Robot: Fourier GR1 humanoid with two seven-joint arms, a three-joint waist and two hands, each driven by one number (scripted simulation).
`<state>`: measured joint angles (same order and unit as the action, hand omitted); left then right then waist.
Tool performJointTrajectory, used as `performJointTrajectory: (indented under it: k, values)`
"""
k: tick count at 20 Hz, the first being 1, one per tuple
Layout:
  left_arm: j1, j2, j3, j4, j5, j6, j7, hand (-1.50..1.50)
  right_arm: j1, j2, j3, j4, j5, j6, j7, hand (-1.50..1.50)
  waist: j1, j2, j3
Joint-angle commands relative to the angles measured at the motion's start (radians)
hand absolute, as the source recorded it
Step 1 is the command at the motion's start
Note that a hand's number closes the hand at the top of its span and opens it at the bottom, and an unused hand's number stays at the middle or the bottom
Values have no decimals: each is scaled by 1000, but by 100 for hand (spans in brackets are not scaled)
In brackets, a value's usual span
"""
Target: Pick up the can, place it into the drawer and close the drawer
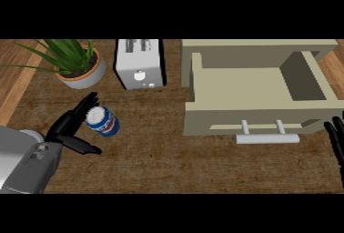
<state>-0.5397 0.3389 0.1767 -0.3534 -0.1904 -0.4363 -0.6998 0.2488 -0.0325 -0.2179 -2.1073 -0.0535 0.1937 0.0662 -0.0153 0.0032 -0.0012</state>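
A blue and white can (103,121) stands on the brown counter at the left. My left hand (73,125) is right beside it on its left, fingers stretched up along its far side and thumb out below it, not closed round it. The beige drawer (306,126) stands pulled open at the right, its inside bare, with a pale bar handle (267,138) at its front. My right hand (335,139) shows only as upright fingers at the right edge, just right of the drawer's front corner.
A potted green plant (75,63) stands at the back left. A white toaster (139,63) sits between the plant and the drawer cabinet (255,45). Brown counter surface stretches between the can and the drawer.
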Motion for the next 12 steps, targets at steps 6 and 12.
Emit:
performJointTrajectory:
  k: [6, 12]
  values:
    - [-51, -21, 7, 78, -7, 8, -59, -150, 6, 28, 30, -62, 24, -15, 39, -150, -1, 0, 0]
    - [-86, -54, -3, 115, -26, 39, -81, -150, 14, 10, -19, 6, -10, 24, -21, -150, -6, 2, 0]
